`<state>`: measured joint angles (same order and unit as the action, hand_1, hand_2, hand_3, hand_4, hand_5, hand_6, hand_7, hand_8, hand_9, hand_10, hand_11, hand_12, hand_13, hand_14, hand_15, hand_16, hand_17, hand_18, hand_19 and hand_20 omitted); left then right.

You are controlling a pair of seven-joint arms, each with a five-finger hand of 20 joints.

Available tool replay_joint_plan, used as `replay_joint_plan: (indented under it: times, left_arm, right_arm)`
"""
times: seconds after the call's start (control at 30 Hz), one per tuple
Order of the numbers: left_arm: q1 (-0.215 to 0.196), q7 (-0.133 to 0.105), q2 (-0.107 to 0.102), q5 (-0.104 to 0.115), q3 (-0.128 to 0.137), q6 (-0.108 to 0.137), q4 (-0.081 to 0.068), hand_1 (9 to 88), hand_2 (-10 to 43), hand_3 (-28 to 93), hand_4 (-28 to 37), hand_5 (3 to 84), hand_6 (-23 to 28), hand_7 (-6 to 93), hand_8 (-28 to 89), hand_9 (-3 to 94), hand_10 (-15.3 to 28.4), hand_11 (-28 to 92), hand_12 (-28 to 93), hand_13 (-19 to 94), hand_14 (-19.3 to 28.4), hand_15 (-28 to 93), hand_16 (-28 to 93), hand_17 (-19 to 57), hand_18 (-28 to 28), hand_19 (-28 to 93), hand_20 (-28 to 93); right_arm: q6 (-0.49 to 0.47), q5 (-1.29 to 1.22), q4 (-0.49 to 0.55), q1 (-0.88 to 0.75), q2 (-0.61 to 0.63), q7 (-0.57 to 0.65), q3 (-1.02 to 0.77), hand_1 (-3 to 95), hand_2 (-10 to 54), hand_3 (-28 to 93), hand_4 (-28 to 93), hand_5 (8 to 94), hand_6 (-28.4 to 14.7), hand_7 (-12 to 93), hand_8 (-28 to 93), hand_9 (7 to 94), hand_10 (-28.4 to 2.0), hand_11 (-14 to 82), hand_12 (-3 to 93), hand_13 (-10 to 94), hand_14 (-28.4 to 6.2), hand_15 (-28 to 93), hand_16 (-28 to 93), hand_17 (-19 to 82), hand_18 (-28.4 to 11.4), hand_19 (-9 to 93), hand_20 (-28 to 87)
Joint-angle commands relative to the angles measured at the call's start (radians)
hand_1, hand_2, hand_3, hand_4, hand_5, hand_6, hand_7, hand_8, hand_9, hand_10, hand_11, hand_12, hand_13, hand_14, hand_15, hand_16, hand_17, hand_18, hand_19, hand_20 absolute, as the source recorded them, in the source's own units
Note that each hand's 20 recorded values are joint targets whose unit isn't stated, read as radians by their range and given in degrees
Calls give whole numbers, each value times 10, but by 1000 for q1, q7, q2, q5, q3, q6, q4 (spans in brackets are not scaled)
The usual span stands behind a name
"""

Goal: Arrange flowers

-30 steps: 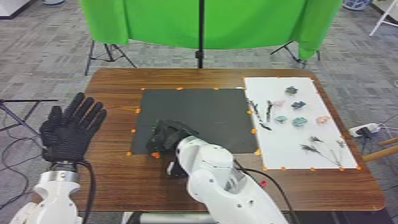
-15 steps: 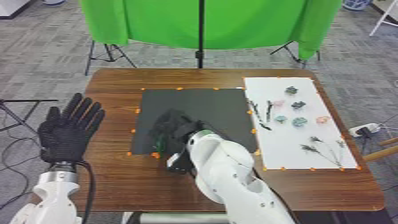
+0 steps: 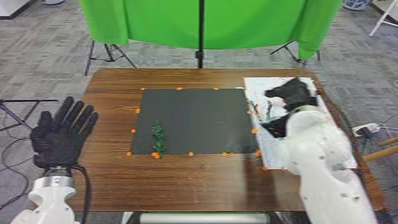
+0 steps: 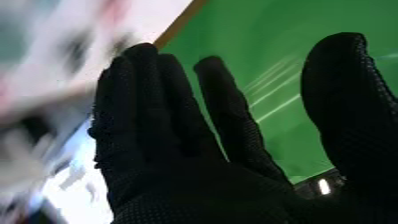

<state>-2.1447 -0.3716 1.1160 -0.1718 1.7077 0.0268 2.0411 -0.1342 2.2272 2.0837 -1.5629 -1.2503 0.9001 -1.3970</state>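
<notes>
White rectangular sheet (image 3: 274, 156): while the black-gloved right robot hand (image 3: 296, 95) hangs above, straight-fingered, empty, brushing could scatter what seems a pink bloom (image 4: 115, 9).
Black-gloved left robot hand (image 3: 59, 144): spread, empty.
Green leafy sprig (image 3: 158, 137): on the oblong black mat (image 3: 200, 115), easily nudged.

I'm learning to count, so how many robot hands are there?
2. The left robot hand is left of the dark mat; the right robot hand is over the white sheet.
</notes>
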Motion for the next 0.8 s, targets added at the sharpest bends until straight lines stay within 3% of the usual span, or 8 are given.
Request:
replay_joint_plan:
  times: [0.03,0.23,0.27,0.33,0.4,0.7,0.8]
  left_arm:
    - [-26,-1,10,-9,3,19,4,268,118,765,-283,468,105,78,-78,390,157,162,96,290,174,330,-60,-68,158,369,121]
    - [-11,8,14,-12,0,27,-4,268,119,764,-283,468,105,79,-78,390,157,163,96,290,175,330,-60,-68,158,370,121]
    - [-6,7,6,-8,-5,27,-9,268,119,765,-283,468,105,79,-78,391,155,163,96,290,175,330,-60,-68,158,370,122]
    - [-23,1,7,-7,-1,31,-1,268,119,765,-283,469,105,80,-78,391,154,163,96,290,175,330,-60,-68,158,370,121]
    - [-17,3,8,-9,0,30,-6,268,119,766,-283,470,106,80,-79,392,154,164,96,290,175,330,-60,-68,158,370,122]
    - [-23,-4,13,-12,-7,25,-5,268,118,768,-283,470,104,80,-79,392,151,165,95,289,175,330,-60,-68,159,369,121]
    - [-28,-4,17,-7,-8,34,-2,269,117,766,-283,469,104,80,-79,392,151,165,95,290,175,330,-60,-68,159,369,121]
  right_arm:
    - [-36,158,112,-254,127,24,-158,337,-95,830,-281,573,-94,146,-126,511,-246,272,160,398,-230,651,86,204,-273,860,202]
    - [-88,74,146,-407,149,55,-263,358,-95,825,-282,607,-75,139,-122,574,-220,276,167,474,-199,631,110,222,-266,857,206]
    - [-95,90,150,-435,146,41,-282,361,-95,826,-283,609,-73,140,-122,579,-219,277,169,481,-195,632,114,224,-266,856,206]
    - [-104,107,150,-471,149,30,-299,359,-95,833,-283,614,-70,140,-123,587,-214,279,173,493,-188,633,122,229,-265,857,207]
    - [-108,120,154,-499,147,22,-315,352,-95,842,-283,618,-68,140,-123,588,-211,284,177,495,-184,634,130,229,-263,857,208]
    - [-65,188,81,-497,141,-8,-299,393,-95,786,-283,624,-60,142,-125,580,-204,305,184,490,-179,638,149,230,-259,849,219]
    - [-16,209,35,-483,135,-26,-280,406,-95,778,-283,626,-57,145,-125,580,-200,311,185,491,-176,642,152,234,-256,850,222]
